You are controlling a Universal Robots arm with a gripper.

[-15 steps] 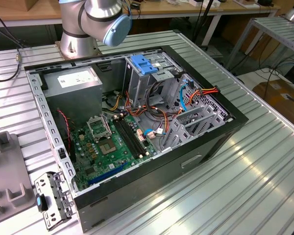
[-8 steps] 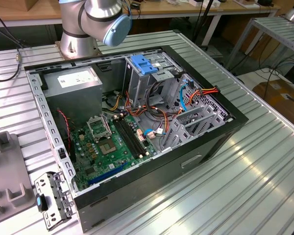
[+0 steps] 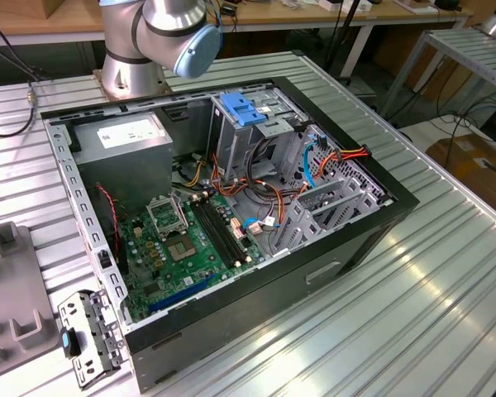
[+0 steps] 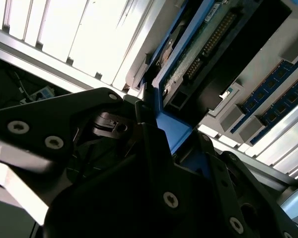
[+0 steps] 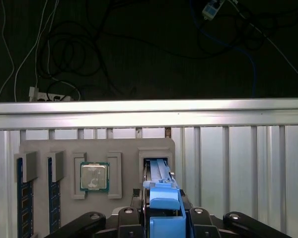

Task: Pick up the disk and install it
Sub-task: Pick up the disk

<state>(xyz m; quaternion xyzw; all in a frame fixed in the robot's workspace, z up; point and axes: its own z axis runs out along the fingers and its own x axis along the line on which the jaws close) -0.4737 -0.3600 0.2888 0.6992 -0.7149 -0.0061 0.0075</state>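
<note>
In the first wrist view our pincer (image 5: 162,217) looks clenched on the disk (image 5: 164,201). It grips the blue frame while the disk stands on edge in a slot of the grey tray (image 5: 124,148), beside a processor chip (image 5: 94,177). We judge the pick-up is in hand. Installing calls for a straight lift clear of the slot, then lining up with the open case (image 3: 339,256) on the bench (image 3: 422,331). The case's drive bay sits at twelve o'clock in the exterior view. The second wrist view shows the disk's green circuit board and connector pins.
</note>
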